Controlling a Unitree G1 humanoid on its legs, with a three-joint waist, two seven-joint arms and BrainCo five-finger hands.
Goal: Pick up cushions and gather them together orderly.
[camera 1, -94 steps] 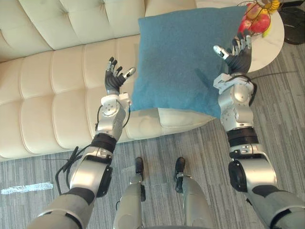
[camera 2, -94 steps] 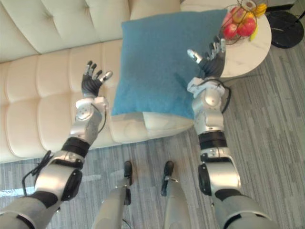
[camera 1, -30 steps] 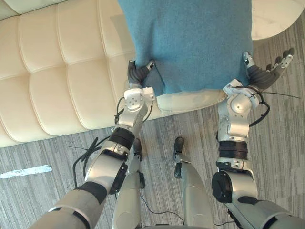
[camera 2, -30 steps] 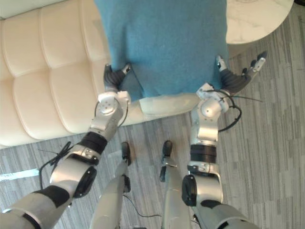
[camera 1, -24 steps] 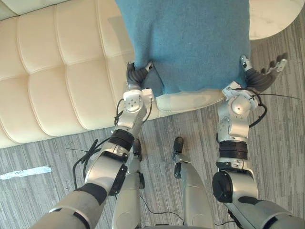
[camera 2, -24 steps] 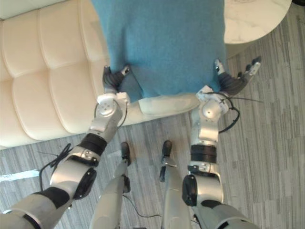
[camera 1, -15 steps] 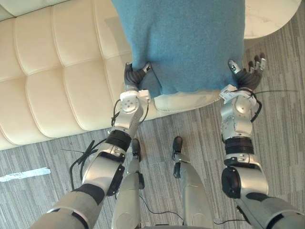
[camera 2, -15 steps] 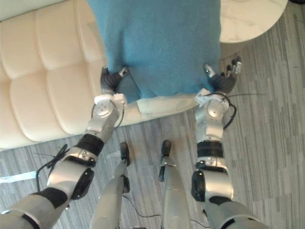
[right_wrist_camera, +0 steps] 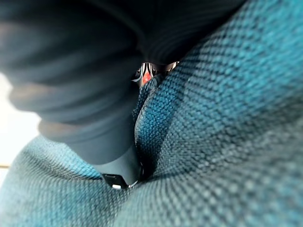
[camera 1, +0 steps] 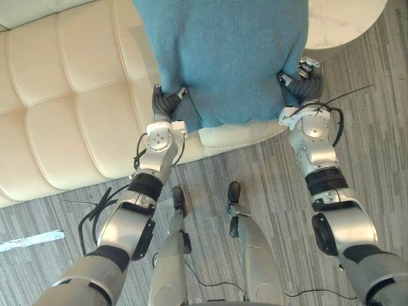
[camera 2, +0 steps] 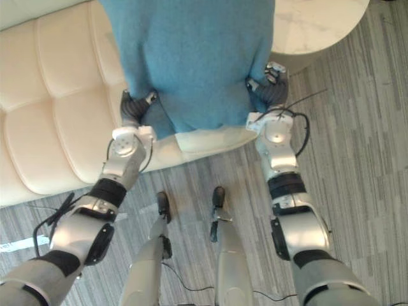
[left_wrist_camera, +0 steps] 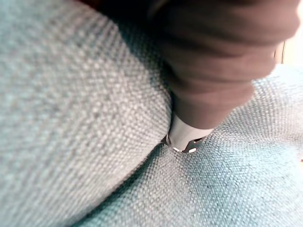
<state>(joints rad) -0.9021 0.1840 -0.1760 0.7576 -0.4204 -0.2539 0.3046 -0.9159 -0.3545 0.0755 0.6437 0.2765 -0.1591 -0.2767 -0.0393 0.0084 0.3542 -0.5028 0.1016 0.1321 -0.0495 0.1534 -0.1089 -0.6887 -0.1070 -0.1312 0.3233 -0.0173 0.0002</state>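
Biggest first: the cream tufted sofa [camera 1: 64, 108] takes the L side and top of the head views, w/ grey striped carpet [camera 1: 382, 166] in front of it and to the R. The blue cushion [camera 1: 220, 57] lies on the sofa's R end, its near edge just short of the seat front. A round marble side table [camera 1: 344, 22] sits just beside its far R corner.

From the head views we get the layout. The left hand [camera 1: 167, 102] is at the cushion's near L corner, and the right hand [camera 1: 301, 83] at its near R edge, thumbs on top.

The wrist views give us the contact itself. By the L wrist cam a fingertip [left_wrist_camera: 189, 137] is dug into a fold of the weave. By the R cam the fabric is creased round a dark finger [right_wrist_camera: 118, 165]. So we read both hands as closed, pinching the cushion.
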